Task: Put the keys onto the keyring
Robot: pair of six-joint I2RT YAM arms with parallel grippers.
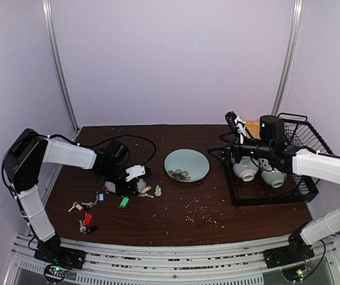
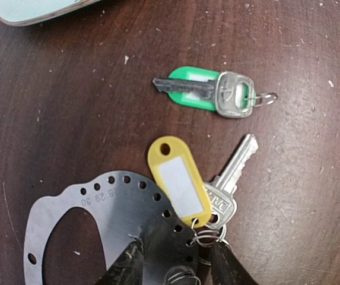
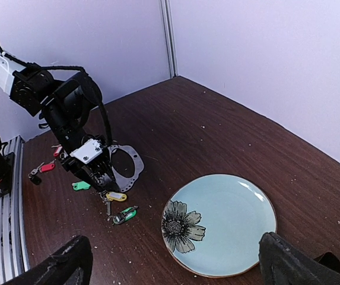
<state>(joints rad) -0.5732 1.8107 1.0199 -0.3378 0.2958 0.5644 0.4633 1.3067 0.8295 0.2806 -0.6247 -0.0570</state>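
In the left wrist view, the left gripper hangs low over the dark, scuffed wooden tabletop. Its black fingers are half-drawn together on either side of the small coiled split ring of the yellow-tag key. Whether they already bite on it, I cannot tell. Beneath them lies the keyring, a flat, thin band of dull grey metal pierced with a row of small numbered holes. The green-tag key lies apart from it. The split ring is springy wire resting on hard metal, so the fingers could skid off it. They could also pinch the keyring's edge as well and drag the loop askew.

In the top view, the keyring and yellow-tag key sit in the left half of the tabletop, about midway between the near and far edges. A red-tag key and a blue-tag key lie toward the near left corner. The glazed plate sits mid-table. A wire rack with bowls stands by the right edge.

In the right wrist view, the right gripper is spread wide and empty.
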